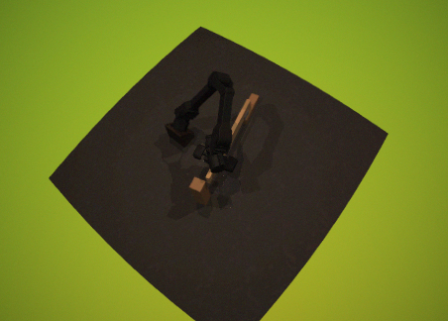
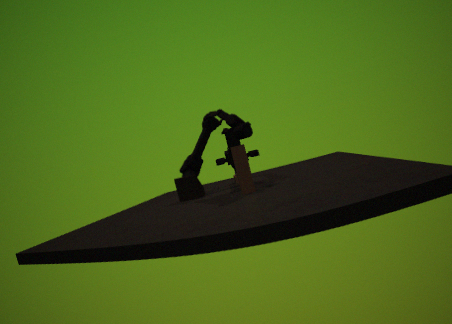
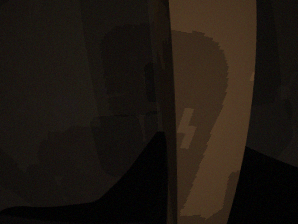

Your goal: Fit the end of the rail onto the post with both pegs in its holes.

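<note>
The long pale wooden rail (image 1: pixel 241 119) (image 3: pixel 215 20) runs from the small footboard block (image 1: pixel 254 98) at the back to just in front of the wooden post (image 1: pixel 197 184) (image 2: pixel 244 169). My gripper (image 1: pixel 214 166) (image 3: pixel 180 137) points down and is shut on the rail near its post end, with one finger on each side. The near end looks raised off the table, close to the post's lower part. The pegs, the holes and any gap at the post cannot be made out. The far end appears to rest at the footboard bracket. In the exterior view the post hides the rail and the fingertips.
The arm's base (image 1: pixel 179 134) (image 2: pixel 190 189) stands on the dark table (image 1: pixel 297 182) (image 2: pixel 150 229), to the left of the rail. The forearm hangs over the rail's middle. Dark shadows of the arm and rail fall on the table on both sides of the rail.
</note>
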### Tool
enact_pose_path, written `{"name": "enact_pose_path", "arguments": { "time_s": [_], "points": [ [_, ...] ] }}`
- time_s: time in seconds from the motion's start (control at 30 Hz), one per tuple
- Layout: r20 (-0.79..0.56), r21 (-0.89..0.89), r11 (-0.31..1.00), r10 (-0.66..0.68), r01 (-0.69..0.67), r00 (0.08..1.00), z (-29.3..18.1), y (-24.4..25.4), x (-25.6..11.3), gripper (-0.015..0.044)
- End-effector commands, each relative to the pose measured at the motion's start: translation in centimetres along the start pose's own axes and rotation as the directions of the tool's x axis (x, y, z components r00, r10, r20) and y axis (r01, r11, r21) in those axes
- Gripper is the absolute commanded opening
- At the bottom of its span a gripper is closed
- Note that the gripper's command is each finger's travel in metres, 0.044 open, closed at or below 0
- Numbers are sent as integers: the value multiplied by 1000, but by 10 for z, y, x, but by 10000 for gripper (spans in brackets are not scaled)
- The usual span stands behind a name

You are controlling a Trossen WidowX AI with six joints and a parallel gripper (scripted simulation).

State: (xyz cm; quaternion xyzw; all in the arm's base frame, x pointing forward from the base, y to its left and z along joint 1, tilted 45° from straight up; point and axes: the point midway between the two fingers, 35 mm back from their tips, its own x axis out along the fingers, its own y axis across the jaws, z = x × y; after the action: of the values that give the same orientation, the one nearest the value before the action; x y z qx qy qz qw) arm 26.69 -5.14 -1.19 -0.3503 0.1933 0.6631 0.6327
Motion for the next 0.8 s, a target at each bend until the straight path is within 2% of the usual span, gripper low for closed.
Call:
{"name": "enact_pose_path", "arguments": {
  "time_s": [0.0, 0.77],
  "points": [
    [-4, 1, 1000, -6, 6, 1000, 1, -2, -4, 0],
    [-4, 1, 1000, -6, 6, 1000, -1, -2, -5, 0]
  ]
}}
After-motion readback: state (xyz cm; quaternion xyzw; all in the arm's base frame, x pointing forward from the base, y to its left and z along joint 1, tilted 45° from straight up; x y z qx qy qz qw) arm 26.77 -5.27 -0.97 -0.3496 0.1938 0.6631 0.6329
